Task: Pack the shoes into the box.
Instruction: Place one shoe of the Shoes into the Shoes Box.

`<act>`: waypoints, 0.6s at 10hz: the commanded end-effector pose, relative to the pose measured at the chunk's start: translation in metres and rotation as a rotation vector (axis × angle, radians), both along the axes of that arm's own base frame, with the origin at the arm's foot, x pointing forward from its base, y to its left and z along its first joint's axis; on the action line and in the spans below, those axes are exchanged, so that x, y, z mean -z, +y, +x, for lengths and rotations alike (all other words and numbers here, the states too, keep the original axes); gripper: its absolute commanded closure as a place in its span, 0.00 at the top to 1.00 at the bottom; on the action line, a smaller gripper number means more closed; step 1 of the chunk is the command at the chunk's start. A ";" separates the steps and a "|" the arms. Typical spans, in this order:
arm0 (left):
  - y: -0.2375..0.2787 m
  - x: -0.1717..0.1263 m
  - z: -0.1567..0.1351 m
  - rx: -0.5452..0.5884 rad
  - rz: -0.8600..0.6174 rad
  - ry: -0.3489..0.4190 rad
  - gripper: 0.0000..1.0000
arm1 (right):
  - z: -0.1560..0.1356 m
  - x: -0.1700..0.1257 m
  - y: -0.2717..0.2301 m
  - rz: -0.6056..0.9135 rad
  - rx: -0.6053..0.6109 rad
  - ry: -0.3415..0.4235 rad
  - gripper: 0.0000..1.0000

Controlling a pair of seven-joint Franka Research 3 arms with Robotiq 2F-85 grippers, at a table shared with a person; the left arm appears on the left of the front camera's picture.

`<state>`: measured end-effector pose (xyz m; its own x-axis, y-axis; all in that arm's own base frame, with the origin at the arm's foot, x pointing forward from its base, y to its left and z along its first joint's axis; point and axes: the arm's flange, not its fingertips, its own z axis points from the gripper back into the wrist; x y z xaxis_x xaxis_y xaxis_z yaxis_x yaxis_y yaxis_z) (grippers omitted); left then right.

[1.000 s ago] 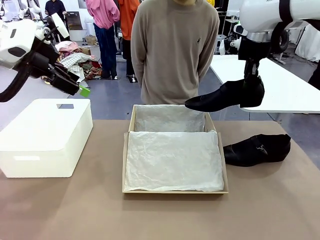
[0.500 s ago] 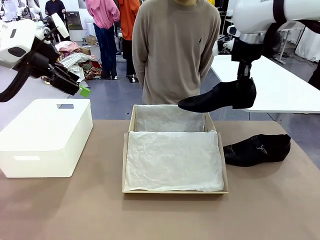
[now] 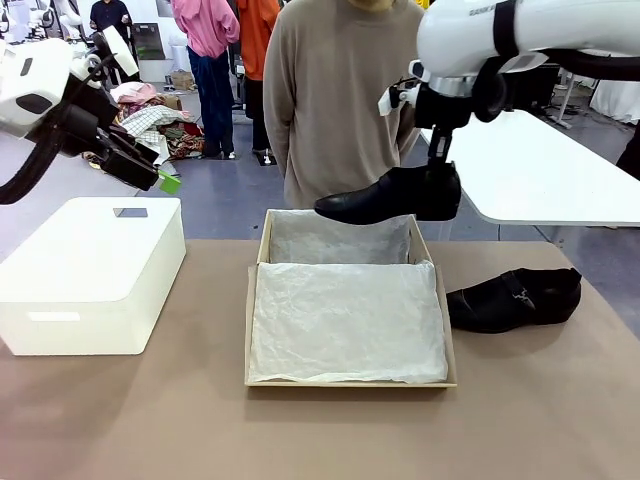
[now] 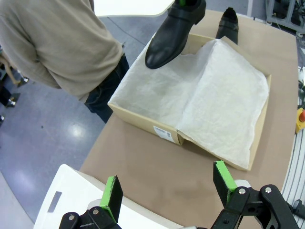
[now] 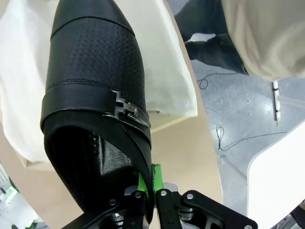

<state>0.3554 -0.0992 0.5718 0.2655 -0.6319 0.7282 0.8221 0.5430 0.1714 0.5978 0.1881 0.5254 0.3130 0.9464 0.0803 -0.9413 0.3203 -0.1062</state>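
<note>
Two black dress shoes: one shoe point(image 3: 385, 195), heel rim pinched by right claw point(image 3: 437, 172), hangs level over cardboard box point(image 3: 262, 245) for lowering; other shoe point(image 3: 513, 298) lies on counter point(image 3: 150, 420) beside it. Left claw point(image 4: 168, 183) spread, empty.

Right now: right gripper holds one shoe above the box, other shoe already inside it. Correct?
No. The other shoe lies on the table beside the box, not inside it, as the front view shows. The right gripper does hold one shoe above the box.
</note>
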 end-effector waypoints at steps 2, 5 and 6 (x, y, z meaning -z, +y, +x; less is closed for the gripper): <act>0.001 0.001 0.001 0.019 -0.012 -0.002 1.00 | 0.018 0.012 0.028 0.041 0.002 0.007 0.00; 0.001 0.001 0.001 0.019 -0.012 -0.002 1.00 | 0.024 0.038 0.045 0.052 -0.020 0.026 0.00; 0.001 0.001 0.001 0.019 -0.012 -0.002 1.00 | 0.023 0.045 0.047 0.056 -0.028 0.027 0.00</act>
